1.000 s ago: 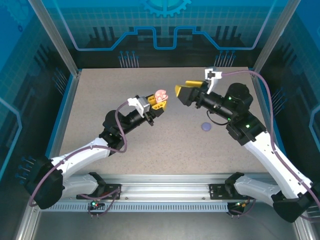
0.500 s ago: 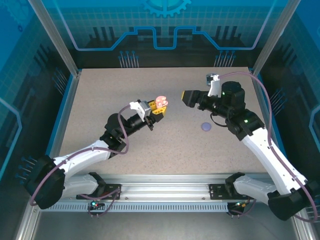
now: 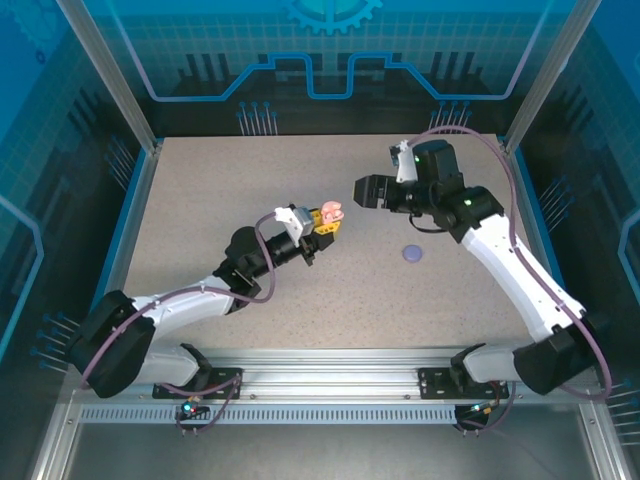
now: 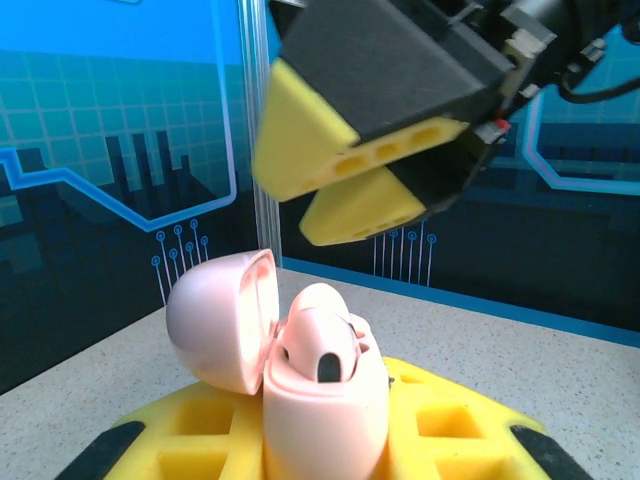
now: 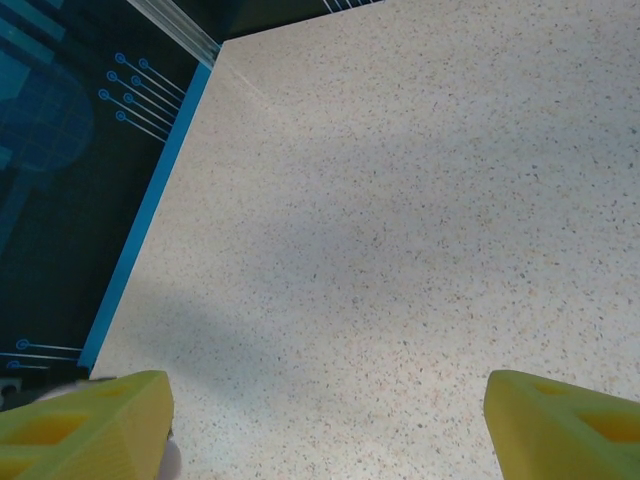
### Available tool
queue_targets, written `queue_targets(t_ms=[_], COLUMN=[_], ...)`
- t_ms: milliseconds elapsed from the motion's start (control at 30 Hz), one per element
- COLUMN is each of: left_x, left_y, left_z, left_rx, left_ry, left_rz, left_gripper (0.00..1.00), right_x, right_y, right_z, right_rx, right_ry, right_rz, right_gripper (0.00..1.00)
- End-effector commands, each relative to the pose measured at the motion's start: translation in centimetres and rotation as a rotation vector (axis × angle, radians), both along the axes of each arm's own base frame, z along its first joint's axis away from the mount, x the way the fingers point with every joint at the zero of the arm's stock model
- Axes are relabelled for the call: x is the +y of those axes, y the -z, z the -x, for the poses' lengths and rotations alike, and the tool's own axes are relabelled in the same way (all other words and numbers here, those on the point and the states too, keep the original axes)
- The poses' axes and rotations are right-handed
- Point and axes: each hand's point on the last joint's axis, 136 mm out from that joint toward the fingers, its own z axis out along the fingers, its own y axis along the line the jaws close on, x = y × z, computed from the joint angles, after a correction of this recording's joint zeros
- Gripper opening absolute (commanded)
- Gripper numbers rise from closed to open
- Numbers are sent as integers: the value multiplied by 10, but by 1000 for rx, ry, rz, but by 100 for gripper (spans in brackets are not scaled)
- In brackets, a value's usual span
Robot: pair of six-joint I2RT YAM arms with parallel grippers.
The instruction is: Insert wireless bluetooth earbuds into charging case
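My left gripper (image 3: 322,220) is shut on a pale pink charging case (image 3: 328,213) and holds it above the table's middle. In the left wrist view the case (image 4: 325,410) stands between my yellow fingers (image 4: 200,440) with its lid (image 4: 215,320) swung open to the left. A pale pink earbud (image 4: 325,350) sits in the case, and another rounded pink shape shows just behind it. My right gripper (image 3: 362,190) hovers open just right of and above the case, and its yellow-tipped fingers (image 4: 330,150) hang to the right of the case. Its fingertips (image 5: 85,420) stand wide apart over bare tabletop.
A small round purple piece (image 3: 411,254) lies on the speckled table (image 3: 220,180), right of centre under the right arm. Blue-edged walls and aluminium posts (image 3: 135,110) ring the table.
The right gripper has moved down and turned at the wrist, now closer to the pink case. The left gripper has shifted slightly right with the case still held.
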Motion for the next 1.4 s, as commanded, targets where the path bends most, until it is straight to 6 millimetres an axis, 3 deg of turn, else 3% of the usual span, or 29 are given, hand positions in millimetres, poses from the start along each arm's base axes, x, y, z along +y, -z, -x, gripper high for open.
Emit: queue_targets(t_ms=[0, 500, 700, 900, 1200, 1367], left_x=[-5, -16, -16, -16, -18, -20], left_y=[-8, 1, -1, -3, -4, -4], left_z=[4, 8, 8, 5, 2, 0], left_rx=[-26, 19, 16, 9, 3, 9], left_ry=[33, 80, 75, 64, 57, 59], left_rz=[43, 40, 43, 40, 36, 35], left_gripper=[0, 0, 0, 0, 0, 0], right_x=[7, 62, 72, 67, 44, 29], right_y=[9, 42, 49, 44, 27, 21], right_z=[-2, -42, -37, -16, 18, 18], right_rx=[64, 155, 177, 163, 119, 89], right_ry=[-46, -150, -189, -196, -178, -116], right_rz=[43, 183, 209, 200, 174, 168], right_gripper=[81, 79, 76, 76, 76, 77])
